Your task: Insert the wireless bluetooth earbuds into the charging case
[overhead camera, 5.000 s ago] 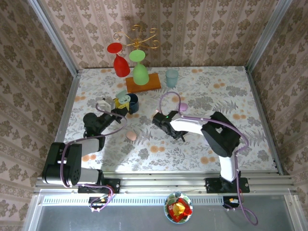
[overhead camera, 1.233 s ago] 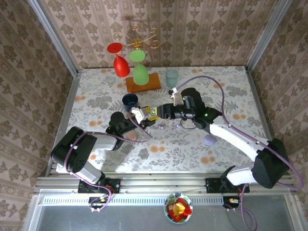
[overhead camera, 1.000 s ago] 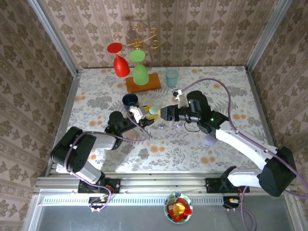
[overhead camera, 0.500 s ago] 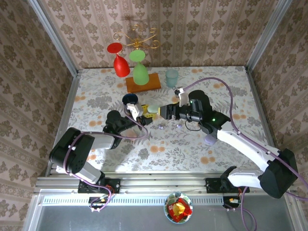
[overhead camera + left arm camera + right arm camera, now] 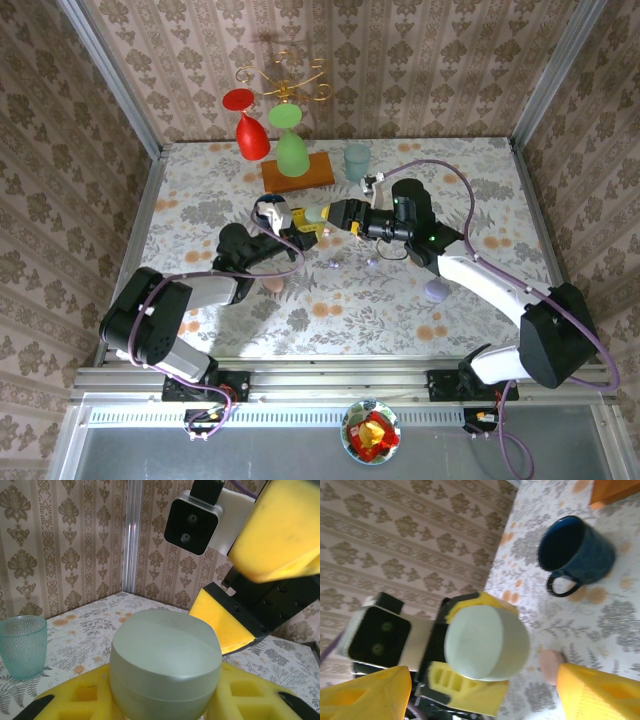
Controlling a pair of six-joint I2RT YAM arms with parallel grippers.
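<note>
Left claw [image 5: 309, 221] was clamped on the pale green case [image 5: 317, 213]. It held it up off the table [image 5: 520, 200] and turned it toward the other arm. We read that as a presenting hold, so the partner could work on it in mid-air. On the left wrist cam the case [image 5: 165, 662] sat snug between the yellow pads, lid seam visible and, as far as we could tell, shut.

Right claw [image 5: 338, 214] was spread wide w/ nothing in it, just beside the case w/o touching. In the right wrist view its yellow fingertips [image 5: 367, 690] framed the case [image 5: 486, 642] on either side. Our guess: it was lining up to flip the lid, since no bud could go in until that opened.

The buds [image 5: 333, 266]? Tiny pale specks lay on the table near the middle, on the bases' side of the two claws and well apart from the case. They were too small to tell more. So the task looked barely begun, imo: lid first, then fetch the buds.

Other bits: a blue mug [image 5: 575, 555] near the left claw, a pink case [image 5: 550, 666] on the table, a lilac case [image 5: 436, 291] by the right forearm.

Risk as we saw it: the glossy, rounded case could twist in the pads if the right claw pushed off-centre.
</note>
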